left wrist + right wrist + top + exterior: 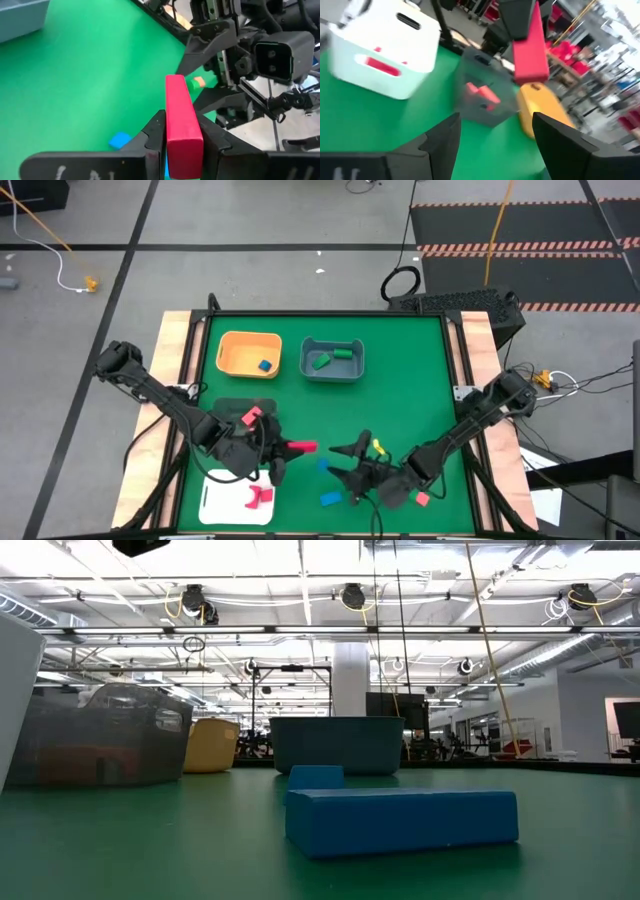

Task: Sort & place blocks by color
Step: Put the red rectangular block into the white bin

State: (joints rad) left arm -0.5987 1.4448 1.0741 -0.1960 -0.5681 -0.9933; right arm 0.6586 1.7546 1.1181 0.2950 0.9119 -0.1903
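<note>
Blue bar (pixel 401 819) fills the low view closest to the lens, with a smaller blue block (pixel 315 777) just behind it; both lie on the green mat (pixel 400 395) at about six o'clock.

Your left gripper (pixel 283 450) is clamped on a red bar (pixel 182 122), held off the mat near seven o'clock, the bar's free end pointing toward your right gripper (pixel 352 465). That one stands with its fingers spread wide, holding nothing, just beside the bar's tip.

My reading is that the red bar now rides with the left arm alone and belongs with the other reds. Carry it to the white tray (pixel 215 505) at about seven o'clock, where a red piece (pixel 260 498) already lies. Keep the bar level, lower until it is close over the tray floor, then release, so it does not bounce out.

Mind the right arm: pull it clear first, since its fingers sit close to the bar's end. A clear bin (pixel 240 415) with a red block (pixel 251 417) sits just behind your left wrist. The orange bin (pixel 249 352) at eleven o'clock holds a blue block, and the grey bin (pixel 332 360) at twelve o'clock holds green pieces. A pink block (pixel 422 499) lies near the right arm.
</note>
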